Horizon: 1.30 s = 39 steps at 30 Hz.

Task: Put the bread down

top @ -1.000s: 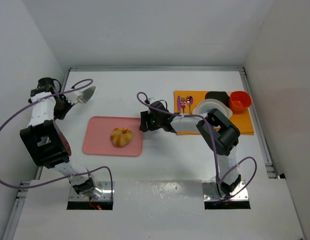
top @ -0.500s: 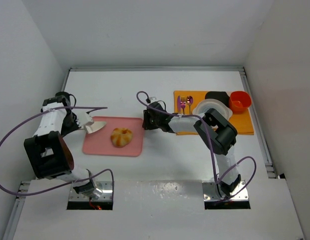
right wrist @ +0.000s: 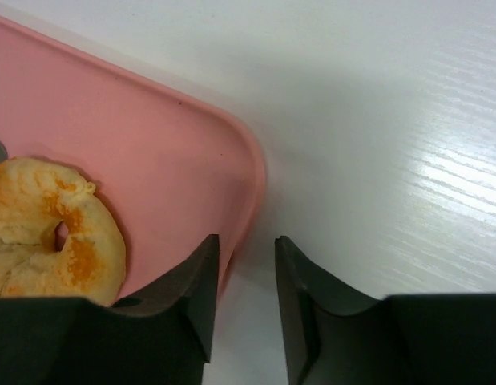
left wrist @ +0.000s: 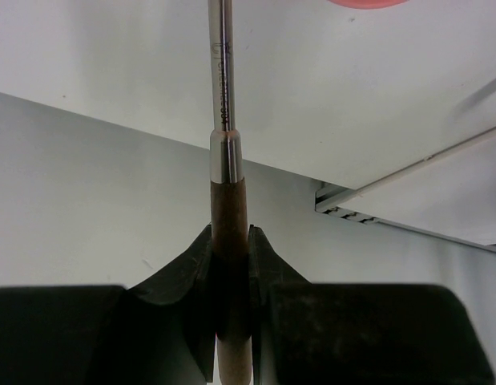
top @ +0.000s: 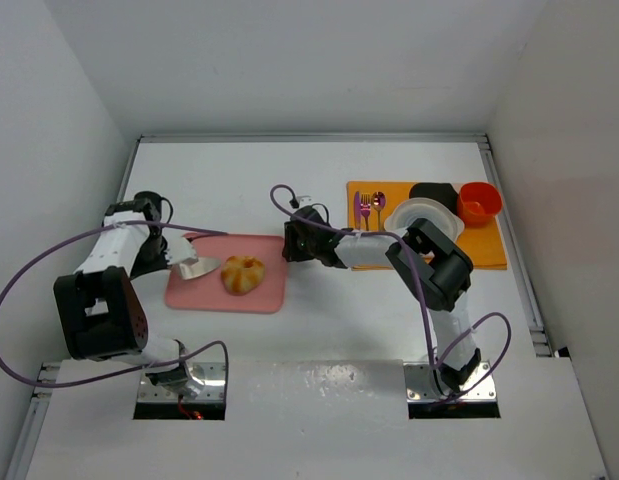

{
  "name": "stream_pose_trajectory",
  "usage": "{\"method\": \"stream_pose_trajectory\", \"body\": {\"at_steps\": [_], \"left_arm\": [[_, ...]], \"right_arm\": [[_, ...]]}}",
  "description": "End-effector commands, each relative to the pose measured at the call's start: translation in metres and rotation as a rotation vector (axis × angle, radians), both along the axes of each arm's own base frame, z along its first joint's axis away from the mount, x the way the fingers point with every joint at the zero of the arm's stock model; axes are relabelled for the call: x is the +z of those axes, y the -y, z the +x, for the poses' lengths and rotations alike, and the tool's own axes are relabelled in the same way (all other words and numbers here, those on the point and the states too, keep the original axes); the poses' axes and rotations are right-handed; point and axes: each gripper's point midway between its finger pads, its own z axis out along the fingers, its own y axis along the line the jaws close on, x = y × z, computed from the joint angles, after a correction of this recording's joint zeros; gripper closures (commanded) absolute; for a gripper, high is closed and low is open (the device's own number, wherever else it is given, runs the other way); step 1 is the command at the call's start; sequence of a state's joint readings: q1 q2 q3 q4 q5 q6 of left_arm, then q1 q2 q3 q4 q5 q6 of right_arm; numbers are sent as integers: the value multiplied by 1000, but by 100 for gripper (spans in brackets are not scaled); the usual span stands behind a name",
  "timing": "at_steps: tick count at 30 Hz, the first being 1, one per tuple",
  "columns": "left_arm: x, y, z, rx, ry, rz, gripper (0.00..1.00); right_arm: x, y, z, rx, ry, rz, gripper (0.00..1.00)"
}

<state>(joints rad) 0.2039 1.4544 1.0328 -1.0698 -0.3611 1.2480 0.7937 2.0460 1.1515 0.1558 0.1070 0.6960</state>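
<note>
Left gripper (top: 161, 248) has come nearer along the table's left side since a second ago, carrying the spatula (top: 195, 266); its blade now sits over the left part of the pink tray (top: 204, 292), tip just beside the bread (top: 242, 274). Right gripper (top: 294, 243) barely moved, at the tray's far right corner.

Left wrist view: left gripper (left wrist: 230, 257) is clamped tight on the spatula's wooden handle (left wrist: 229, 212), and the steel shaft runs straight up out of frame. There's fine engraving on the shaft, too small to read. Blade and bread don't show here, just a sliver of pink at the top edge.

Right wrist view: right gripper (right wrist: 246, 265) has its jaws a narrow gap apart with nothing between them. They straddle the tray (right wrist: 151, 136) rim, one finger over the pink, one over the white table (right wrist: 408, 120). Bread (right wrist: 47, 241) lies on the tray, low left in this view, golden with paler creases. The overhead view puts it about mid-tray, right of centre.

Overhead only: orange mat (top: 489, 252) at far right with a purple fork (top: 362, 208), a spoon (top: 379, 203), a white plate (top: 422, 215), a black item (top: 434, 191) and a red cup (top: 479, 202).
</note>
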Motion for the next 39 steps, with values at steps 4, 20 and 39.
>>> {"method": "stream_pose_trajectory", "body": {"at_steps": [4, 20, 39], "left_arm": [[4, 8, 0, -81, -31, 35, 100], [-24, 48, -1, -246, -141, -57, 100], [-65, 133, 5, -282, -174, -253, 100]], "right_arm": [[19, -8, -1, 1, 30, 44, 57], [-12, -16, -17, -36, -115, 43, 87], [-16, -4, -18, -100, -128, -22, 100]]}}
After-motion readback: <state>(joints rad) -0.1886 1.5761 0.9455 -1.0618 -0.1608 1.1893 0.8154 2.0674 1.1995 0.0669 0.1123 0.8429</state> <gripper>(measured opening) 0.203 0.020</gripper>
